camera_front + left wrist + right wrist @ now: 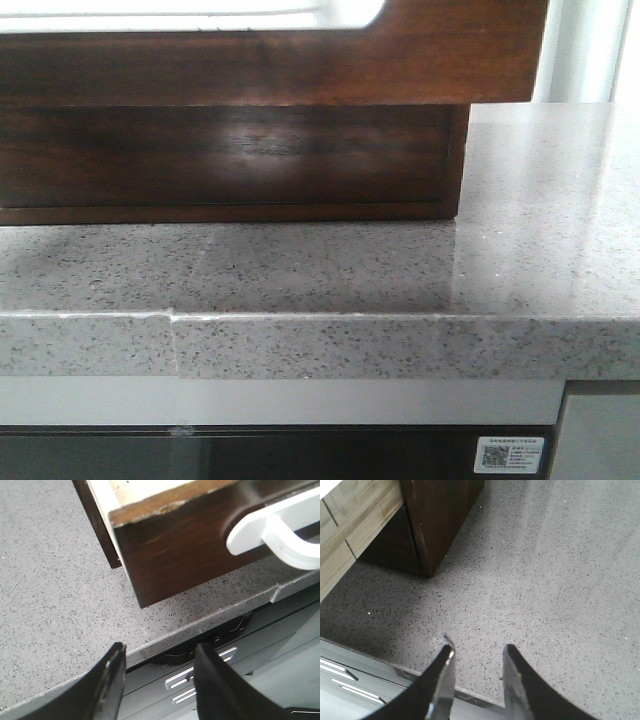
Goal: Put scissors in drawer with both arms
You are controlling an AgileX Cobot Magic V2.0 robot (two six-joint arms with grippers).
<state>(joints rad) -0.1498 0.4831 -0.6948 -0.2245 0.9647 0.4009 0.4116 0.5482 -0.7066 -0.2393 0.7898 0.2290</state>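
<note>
The drawer (450,60) is dark reddish-brown glossy wood and fills the upper left of the front view, with a rounded cutout showing white along its top. It stands on the speckled grey counter (540,200). Its corner shows in the left wrist view (175,555), with a white curved part (270,530) at its front. My left gripper (161,650) is open and empty over the counter's front edge, short of that corner. My right gripper (479,650) is open and empty over the counter's edge, near the drawer's other corner (440,520). No scissors are in view. Neither gripper shows in the front view.
The counter's front edge (300,345) has a small step seam (172,318). Below it sits a dark panel with a QR sticker (512,455). Grey cabinet fronts with metal slots (195,677) lie under the left gripper. Pale wood (355,520) adjoins the drawer.
</note>
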